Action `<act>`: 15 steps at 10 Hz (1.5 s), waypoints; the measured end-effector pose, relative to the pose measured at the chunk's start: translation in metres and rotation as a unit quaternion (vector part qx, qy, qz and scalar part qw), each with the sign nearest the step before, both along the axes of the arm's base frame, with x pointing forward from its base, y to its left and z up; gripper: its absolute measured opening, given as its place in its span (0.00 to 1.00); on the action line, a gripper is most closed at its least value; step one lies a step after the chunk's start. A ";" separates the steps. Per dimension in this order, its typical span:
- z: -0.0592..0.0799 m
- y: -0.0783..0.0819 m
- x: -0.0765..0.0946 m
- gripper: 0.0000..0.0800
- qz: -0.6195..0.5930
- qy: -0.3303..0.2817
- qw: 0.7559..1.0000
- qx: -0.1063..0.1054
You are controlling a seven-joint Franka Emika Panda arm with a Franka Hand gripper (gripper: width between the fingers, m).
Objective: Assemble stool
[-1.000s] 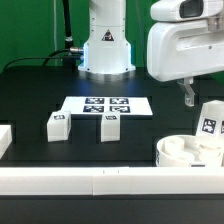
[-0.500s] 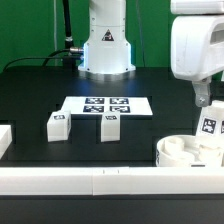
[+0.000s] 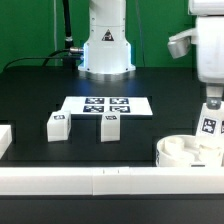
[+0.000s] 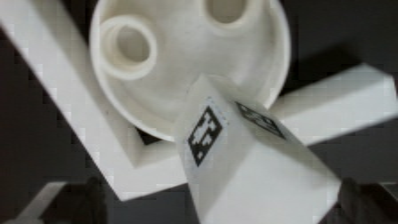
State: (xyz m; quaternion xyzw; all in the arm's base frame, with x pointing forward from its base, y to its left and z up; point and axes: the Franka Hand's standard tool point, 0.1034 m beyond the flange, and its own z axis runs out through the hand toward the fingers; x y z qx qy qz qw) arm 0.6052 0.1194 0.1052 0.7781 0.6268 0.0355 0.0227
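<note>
The round white seat (image 3: 183, 152) lies sockets up at the exterior view's right, against the front rail. A white leg (image 3: 210, 126) with a tag stands upright in one of its sockets. My gripper (image 3: 212, 101) hangs right above that leg's top, jaws open. In the wrist view the leg (image 4: 249, 150) fills the space between my dark fingers (image 4: 68, 198), with gaps on both sides, and the seat (image 4: 187, 50) lies beyond it. Two more tagged legs (image 3: 57, 126) (image 3: 110, 127) lie on the black table at the left.
The marker board (image 3: 105, 105) lies mid-table in front of the robot base (image 3: 105, 50). A long white rail (image 3: 100, 181) runs along the front edge; its corner pieces show in the wrist view (image 4: 347, 100). A white block end (image 3: 4, 140) sits at the far left.
My gripper has turned, staying over the upright leg. The parts have not moved.
</note>
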 end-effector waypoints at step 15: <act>-0.022 -0.004 -0.005 0.77 0.434 0.011 0.898 -0.073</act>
